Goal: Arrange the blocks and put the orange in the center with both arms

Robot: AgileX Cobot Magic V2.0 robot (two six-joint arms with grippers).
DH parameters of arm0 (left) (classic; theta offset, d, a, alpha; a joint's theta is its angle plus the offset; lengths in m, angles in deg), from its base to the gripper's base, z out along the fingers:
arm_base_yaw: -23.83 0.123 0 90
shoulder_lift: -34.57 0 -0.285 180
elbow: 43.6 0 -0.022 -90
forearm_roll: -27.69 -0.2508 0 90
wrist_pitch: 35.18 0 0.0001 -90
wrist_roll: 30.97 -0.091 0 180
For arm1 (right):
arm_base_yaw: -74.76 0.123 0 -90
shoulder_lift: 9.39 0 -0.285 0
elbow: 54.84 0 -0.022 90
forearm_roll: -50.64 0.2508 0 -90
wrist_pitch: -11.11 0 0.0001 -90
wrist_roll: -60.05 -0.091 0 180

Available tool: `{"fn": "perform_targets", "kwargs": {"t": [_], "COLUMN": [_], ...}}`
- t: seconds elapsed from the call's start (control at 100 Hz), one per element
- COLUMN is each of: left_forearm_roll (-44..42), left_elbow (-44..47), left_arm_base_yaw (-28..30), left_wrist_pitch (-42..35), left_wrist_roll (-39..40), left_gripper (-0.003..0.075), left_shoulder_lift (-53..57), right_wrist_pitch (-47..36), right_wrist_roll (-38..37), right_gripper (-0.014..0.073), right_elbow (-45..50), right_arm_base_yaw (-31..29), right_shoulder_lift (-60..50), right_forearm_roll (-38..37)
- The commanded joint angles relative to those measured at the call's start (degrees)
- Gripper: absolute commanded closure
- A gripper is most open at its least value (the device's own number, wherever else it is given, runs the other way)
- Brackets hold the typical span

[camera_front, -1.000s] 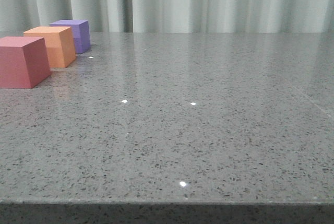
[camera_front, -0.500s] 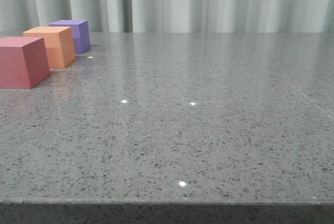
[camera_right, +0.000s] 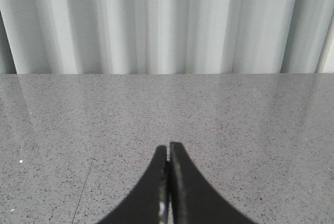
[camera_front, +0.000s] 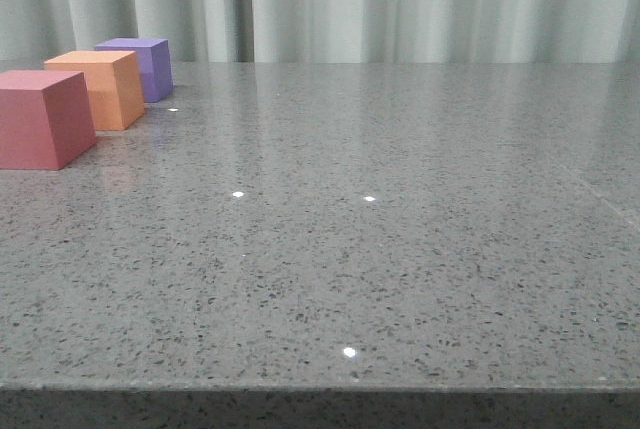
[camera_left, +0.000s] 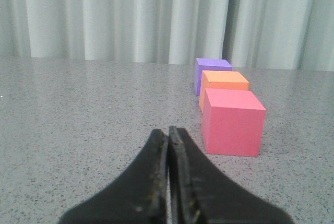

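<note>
Three blocks stand in a row at the far left of the table. The pinkish-red cube [camera_front: 42, 119] [camera_left: 233, 121] is nearest, the orange cube [camera_front: 103, 88] [camera_left: 225, 81] sits between, and the purple cube [camera_front: 142, 67] [camera_left: 211, 70] is farthest back. My left gripper [camera_left: 168, 130] is shut with nothing in it, low over the table, a short way in front of and beside the pinkish-red cube. My right gripper [camera_right: 169, 145] is also shut and empty over bare tabletop, with no block in its view. Neither gripper shows in the front view.
The grey speckled stone table [camera_front: 380, 209] runs to a front edge [camera_front: 320, 387]. A pale pleated curtain [camera_front: 400, 4] hangs behind it. A faint seam [camera_front: 600, 194] crosses the tabletop at the right.
</note>
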Motion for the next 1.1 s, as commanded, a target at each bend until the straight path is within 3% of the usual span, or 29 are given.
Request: {"fn": "perform_targets", "kwargs": {"t": [0.0, 0.32, 0.7, 0.83, 1.09], "left_forearm_roll": [0.5, 0.5, 0.5, 0.5, 0.5], "left_elbow": [2.4, 2.4, 2.4, 2.4, 2.4], "left_arm_base_yaw": [0.1, 0.1, 0.1, 0.1, 0.1], "left_wrist_pitch": [-4.3, -4.3, -4.3, -4.3, -4.3], "left_wrist_roll": [0.4, 0.4, 0.4, 0.4, 0.4], "left_gripper": [0.0741, 0.0741, 0.0741, 0.0741, 0.0741], "left_shoulder_lift": [1.7, 1.7, 1.7, 1.7, 1.7], "right_wrist_pitch": [-4.9, -7.1, -11.0, -15.7, -17.6], "right_wrist_roll": [0.6, 0.4, 0.0, -0.7, -0.9], "right_gripper": [0.0662, 0.0662, 0.0662, 0.0662, 0.0662], "right_elbow": [-1.4, 3.7, 21.5, 25.9, 25.8], "right_arm_base_yaw": [-0.3, 0.3, 5.0, 5.4, 5.4], "right_shoulder_lift": [0.4, -2.5, -22.5, -21.6, -21.9], "right_forearm_roll": [-0.3, -0.3, 0.0, 0.3, 0.4]}}
